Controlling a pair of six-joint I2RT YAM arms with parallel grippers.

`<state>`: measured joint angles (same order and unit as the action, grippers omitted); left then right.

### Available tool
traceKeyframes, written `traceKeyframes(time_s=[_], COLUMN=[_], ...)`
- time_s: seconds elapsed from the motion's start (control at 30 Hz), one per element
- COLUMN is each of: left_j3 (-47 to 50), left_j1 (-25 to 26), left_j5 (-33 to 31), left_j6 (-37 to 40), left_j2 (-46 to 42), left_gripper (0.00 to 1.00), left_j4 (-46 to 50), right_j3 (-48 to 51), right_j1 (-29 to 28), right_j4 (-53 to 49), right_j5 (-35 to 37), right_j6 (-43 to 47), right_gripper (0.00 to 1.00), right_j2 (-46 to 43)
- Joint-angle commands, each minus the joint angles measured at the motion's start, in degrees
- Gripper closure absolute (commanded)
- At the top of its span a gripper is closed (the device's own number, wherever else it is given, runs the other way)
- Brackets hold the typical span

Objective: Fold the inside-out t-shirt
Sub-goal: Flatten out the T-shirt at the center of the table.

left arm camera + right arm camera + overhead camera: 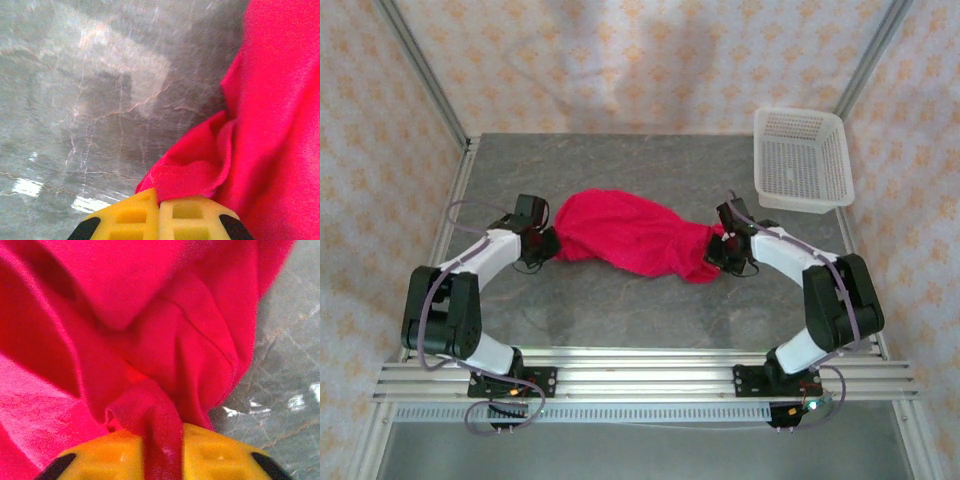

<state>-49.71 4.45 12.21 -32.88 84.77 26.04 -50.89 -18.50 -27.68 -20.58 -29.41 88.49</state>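
- Near the middle of the grey marbled worktop [620,315], the crimson-red t-shirt [630,238] is lying bunched in one long, rumpled heap running from left to right, its right end sitting slightly closer to the near edge.
- The left gripper [552,243] is meeting the left end of the heap, low against the worktop.
- From the left wrist view, the yellow pads [195,220] of the left gripper [160,212] are pressing together, pinching a folded hem edge of the t-shirt [280,125] at their tips; bare worktop is showing to the left of the fabric.
- The right gripper [713,250] is meeting the right end of the heap, also low against the worktop.
- From the right wrist view, the right gripper [162,452] is closing on a twisted ridge of the t-shirt [150,315], with red fabric running down between the two yellow pads [220,455].
- Fabric beyond that pinch is fanning out in deep creases.
- A white plastic mesh basket [798,114] is standing at the far right corner of the worktop, well apart from the t-shirt and both grippers.
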Motion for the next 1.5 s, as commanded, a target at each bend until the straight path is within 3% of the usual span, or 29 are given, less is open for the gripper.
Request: traceKeyframes(time_s=[0.0,0.03,0.23,0.5,0.6,0.87,0.97,1.1,1.3,1.47], left_j3=[-5.4,-7.2,-22.1,-35.7,-40.2,-53.5,-55.0,-44.7,-37.0,-35.7], left_j1=[-0.7,-1.0,-8.2,-23.7,-24.8,-25.5,-25.5,-22.9,-12.7,-11.0], left_j5=[-3.4,-3.4,-1.8,10.4,13.2,13.3,17.7,19.9,13.9,8.9], left_j6=[1.6,1.7,0.5,-9.3,-9.9,-7.4,-8.4,-8.3,0.7,1.9], left_j2=[-5.2,-6.8,-14.4,-15.9,-15.0,-18.1,-17.8,-15.8,-2.1,6.1], left_gripper=[1.0,1.0,1.0,1.0,1.0,1.0,1.0,1.0,1.0,1.0], left_j4=[5.5,6.6,9.9,4.9,5.9,11.4,11.2,7.1,10.1,8.2], right_j3=[-5.0,-7.3,-25.6,-44.9,-50.3,-58.3,-53.0,-37.8,-24.1,-19.1], right_j1=[-0.3,-0.3,3.5,14.6,15.5,15.6,15.6,15.6,15.5,15.6], right_j4=[-2.1,-3.8,-14.0,-18.9,-21.0,-24.2,-20.5,-15.2,-8.9,-7.2], right_j5=[1.7,2.6,7.4,7.4,6.9,5.0,2.4,-0.7,-2.1,2.0], right_j6=[0.7,1.1,4.7,5.0,5.2,4.2,2.0,-0.9,-2.6,-1.6], right_gripper=[0.95,1.0,1.0,1.0,1.0,1.0,1.0,1.0,1.0,1.0], right_j2=[-0.7,-1.4,-5.4,-12.6,-13.8,-19.0,-22.2,-22.9,-17.3,-14.3])
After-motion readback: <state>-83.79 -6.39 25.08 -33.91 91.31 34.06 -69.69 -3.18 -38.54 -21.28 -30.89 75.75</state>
